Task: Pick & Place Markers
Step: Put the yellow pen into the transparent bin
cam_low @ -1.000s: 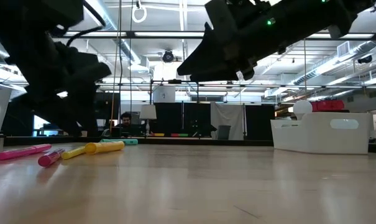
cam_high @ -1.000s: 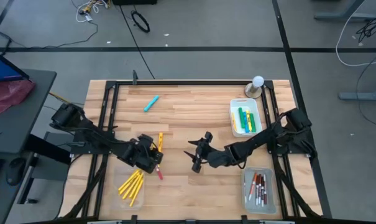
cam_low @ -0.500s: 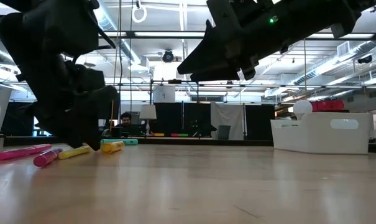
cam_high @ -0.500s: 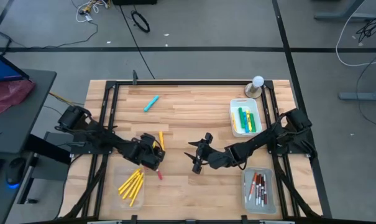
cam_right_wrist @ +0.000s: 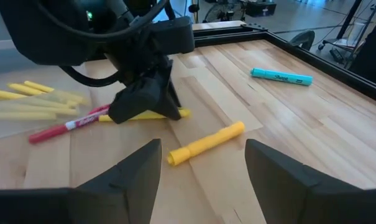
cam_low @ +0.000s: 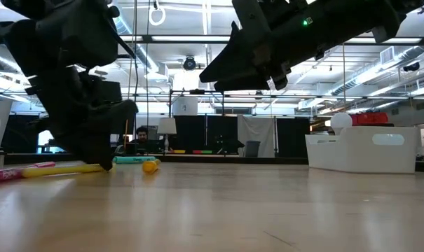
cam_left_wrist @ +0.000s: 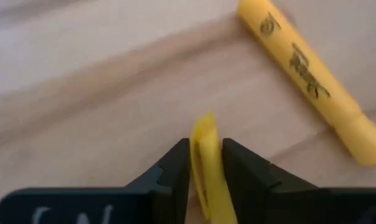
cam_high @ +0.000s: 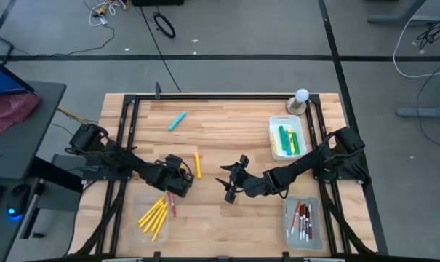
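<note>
1. Left tool [cam_high: 174, 183] is down on the tabletop [cam_high: 227, 138] toward the left front, its fingers [cam_left_wrist: 175, 171] pinching a yellow marker [cam_left_wrist: 205, 163] between them; the right wrist view shows that marker lying flat under the tool, poking out on both sides.
2. Just beside that tool lies a red marker [cam_high: 172, 207], its tip reaching toward the near edge, next to a clear tray [cam_high: 137, 204] of yellow markers [cam_high: 153, 217] at the left front.
3. A second loose yellow marker [cam_high: 198, 164] lies on the wood close by the left tool, on its far right side, not touching it.
4. Right tool [cam_high: 230, 183] hangs over the middle of the tabletop, fingers [cam_right_wrist: 122, 180] spread wide and holding nothing; the loose yellow marker sits between the two tools, nearer the left one.
5. At the right front, a clear tray [cam_high: 286, 218] holds white markers with dark and red caps [cam_high: 301, 220].
6. Farther back on the right, a white tray [cam_high: 274, 124] holds green and yellow markers [cam_high: 288, 140].
7. Far left of centre, a light blue marker [cam_high: 177, 121] lies alone, well apart from both tools.
</note>
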Action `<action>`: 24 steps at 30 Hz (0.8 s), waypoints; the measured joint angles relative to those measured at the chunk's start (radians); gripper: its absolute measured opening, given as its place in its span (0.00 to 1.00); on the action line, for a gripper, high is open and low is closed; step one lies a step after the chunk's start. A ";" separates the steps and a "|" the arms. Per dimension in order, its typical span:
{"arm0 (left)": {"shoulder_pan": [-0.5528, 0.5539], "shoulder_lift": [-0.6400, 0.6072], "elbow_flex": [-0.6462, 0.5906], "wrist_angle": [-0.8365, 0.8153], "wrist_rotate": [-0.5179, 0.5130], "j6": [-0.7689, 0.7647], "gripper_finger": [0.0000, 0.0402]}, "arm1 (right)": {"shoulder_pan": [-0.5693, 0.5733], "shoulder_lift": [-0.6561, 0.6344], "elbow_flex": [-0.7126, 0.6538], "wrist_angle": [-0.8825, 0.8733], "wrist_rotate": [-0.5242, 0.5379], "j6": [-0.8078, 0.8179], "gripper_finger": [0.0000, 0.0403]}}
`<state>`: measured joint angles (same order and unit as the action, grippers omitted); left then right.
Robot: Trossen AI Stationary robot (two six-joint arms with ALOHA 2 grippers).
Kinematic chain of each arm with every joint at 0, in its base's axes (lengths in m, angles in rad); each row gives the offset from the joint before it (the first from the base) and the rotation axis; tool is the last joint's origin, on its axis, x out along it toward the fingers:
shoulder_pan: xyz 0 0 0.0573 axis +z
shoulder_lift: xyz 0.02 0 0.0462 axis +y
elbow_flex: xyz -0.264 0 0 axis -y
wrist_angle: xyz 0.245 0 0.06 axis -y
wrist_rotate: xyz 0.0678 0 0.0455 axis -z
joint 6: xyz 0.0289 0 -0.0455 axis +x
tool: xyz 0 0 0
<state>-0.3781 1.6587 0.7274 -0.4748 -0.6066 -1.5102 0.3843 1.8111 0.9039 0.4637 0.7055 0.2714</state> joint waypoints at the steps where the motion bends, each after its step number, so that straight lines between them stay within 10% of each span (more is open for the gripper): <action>1: 0.006 0.001 0.000 0.009 -0.016 0.008 0.23 | 0.000 0.000 0.000 0.000 0.000 0.000 0.59; 15: 0.072 -0.033 0.043 0.130 -0.187 0.336 0.15 | 0.000 0.000 0.000 0.000 0.000 0.007 0.59; 24: -0.048 -0.212 0.256 0.015 -0.078 0.659 0.14 | 0.000 0.000 0.000 0.009 0.000 0.008 0.59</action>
<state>-0.4258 1.4463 0.9836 -0.4601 -0.6843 -0.8507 0.3843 1.8111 0.9041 0.4730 0.7052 0.2794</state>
